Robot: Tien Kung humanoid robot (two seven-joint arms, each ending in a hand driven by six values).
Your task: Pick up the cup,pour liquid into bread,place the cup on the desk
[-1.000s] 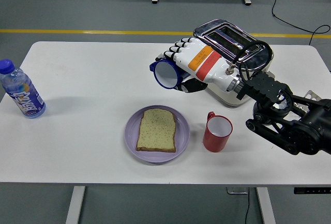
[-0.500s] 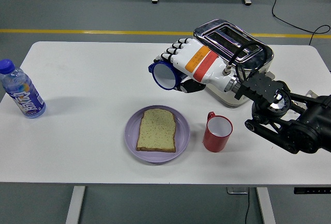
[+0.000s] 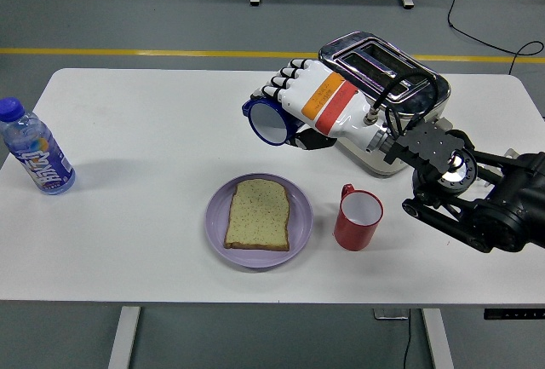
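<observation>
Starting nearest the table's front edge, a round lilac plastic plate (image 3: 216, 231) carries one square slice of pale, speckled, porous bread (image 3: 258, 214); just beside it at its 3 o'clock stands an upright glossy red ceramic mug (image 3: 357, 217) with a white inside. Above and behind the plate, at the bread's 12 o'clock and well clear of it, the robot's white right hand (image 3: 308, 106), banded orange and red, is clenched round a small blue cup (image 3: 270, 122). That cup lies tipped on its side, long axis roughly level, white mouth facing 8 o'clock, so I judge pouring needs the rim brought nearer over the slice. Farther back sits a boxy chrome toaster (image 3: 407, 79). Far left stands a clear plastic bottle (image 3: 36, 154) with a blue cap.
</observation>
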